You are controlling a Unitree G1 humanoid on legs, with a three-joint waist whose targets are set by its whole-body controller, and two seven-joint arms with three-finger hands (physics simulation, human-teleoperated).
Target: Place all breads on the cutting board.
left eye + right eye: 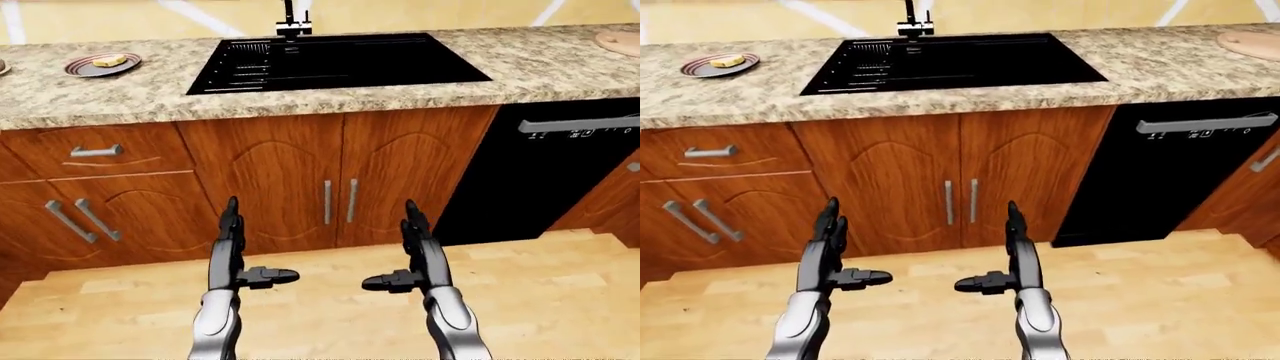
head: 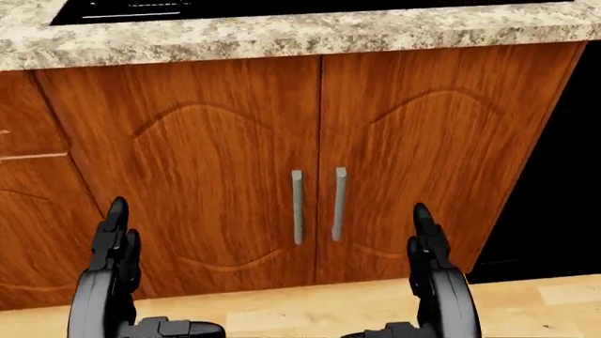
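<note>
A piece of yellow bread (image 1: 109,61) lies on a round dark plate (image 1: 85,69) on the granite counter at the upper left of the left-eye view. The round wooden cutting board (image 1: 622,40) shows partly at the upper right edge, on the same counter. My left hand (image 1: 238,247) and right hand (image 1: 410,251) are both open and empty, fingers pointing up, thumbs turned inward, held low before the cabinet doors and far below the counter top.
A black sink (image 1: 340,64) with a faucet (image 1: 292,22) sits in the counter (image 1: 540,64) between plate and board. Wooden cabinet doors (image 1: 330,180) and drawers (image 1: 95,154) stand below; a black dishwasher (image 1: 560,165) is at the right. Wood floor (image 1: 560,292) lies underfoot.
</note>
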